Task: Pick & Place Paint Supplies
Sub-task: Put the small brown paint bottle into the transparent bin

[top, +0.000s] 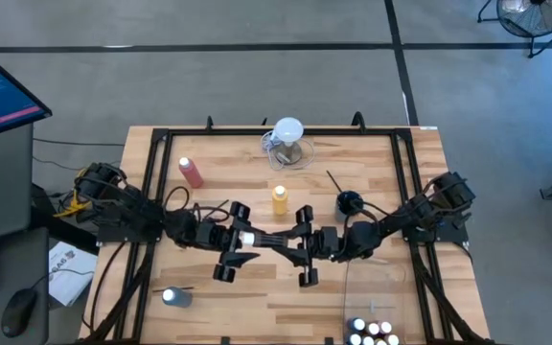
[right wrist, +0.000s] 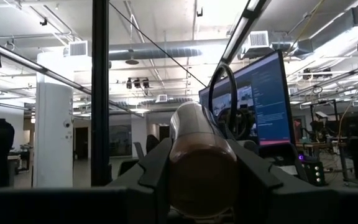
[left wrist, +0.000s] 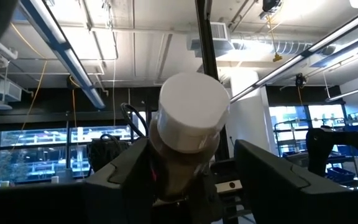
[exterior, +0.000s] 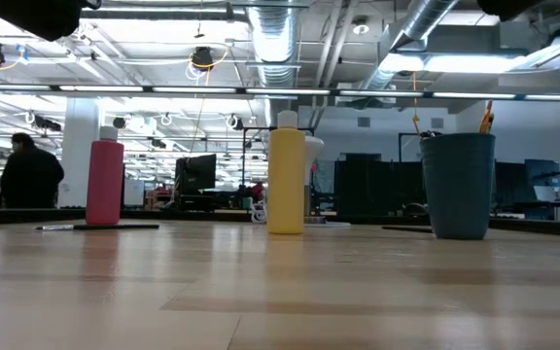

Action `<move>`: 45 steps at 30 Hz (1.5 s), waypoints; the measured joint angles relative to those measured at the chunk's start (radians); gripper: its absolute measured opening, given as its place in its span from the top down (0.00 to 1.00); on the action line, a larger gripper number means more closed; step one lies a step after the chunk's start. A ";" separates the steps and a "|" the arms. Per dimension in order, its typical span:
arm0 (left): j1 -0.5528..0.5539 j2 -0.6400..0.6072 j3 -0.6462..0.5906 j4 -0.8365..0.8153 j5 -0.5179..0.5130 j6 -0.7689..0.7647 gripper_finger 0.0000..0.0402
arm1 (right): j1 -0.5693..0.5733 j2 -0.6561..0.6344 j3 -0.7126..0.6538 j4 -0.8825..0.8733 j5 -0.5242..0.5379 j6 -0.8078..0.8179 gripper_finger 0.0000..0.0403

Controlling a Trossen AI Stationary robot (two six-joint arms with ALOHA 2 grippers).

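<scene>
Above the middle of the wooden table (top: 257, 297), the left gripper (top: 245, 237) and the right gripper (top: 316, 244) meet, the right one clenched on one end of a small brown paint bottle (left wrist: 182, 158) whose white cap (left wrist: 193, 112) rises between the left gripper's fingers (left wrist: 120, 180). Just beyond the two grippers stands the yellow squeeze bottle (top: 280, 199), with the pink-red squeeze bottle (top: 191, 172) farther off on the left gripper's side and a dark cup (top: 349, 202) near the right gripper. More white-capped paint bottles (top: 372, 333) sit at the table edge in front of the right gripper.

Both dark arms reach inward and meet near the middle of the desk, the left tool (top: 245, 240) part open and the right tool (top: 316, 242) closed on something, facing one another.
</scene>
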 joint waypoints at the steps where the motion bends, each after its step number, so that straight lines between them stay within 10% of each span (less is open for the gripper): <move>1: 0.000 0.000 0.000 0.002 0.000 0.000 0.52 | -0.001 0.000 0.005 -0.005 -0.001 0.000 0.72; 34: -0.010 -0.002 0.004 -0.011 0.088 -0.014 0.84 | -0.005 0.142 0.156 -0.024 -0.014 0.008 0.68; 45: -0.007 0.003 0.007 -0.023 0.073 -0.007 0.58 | -0.015 0.159 0.150 -0.076 0.028 0.016 0.72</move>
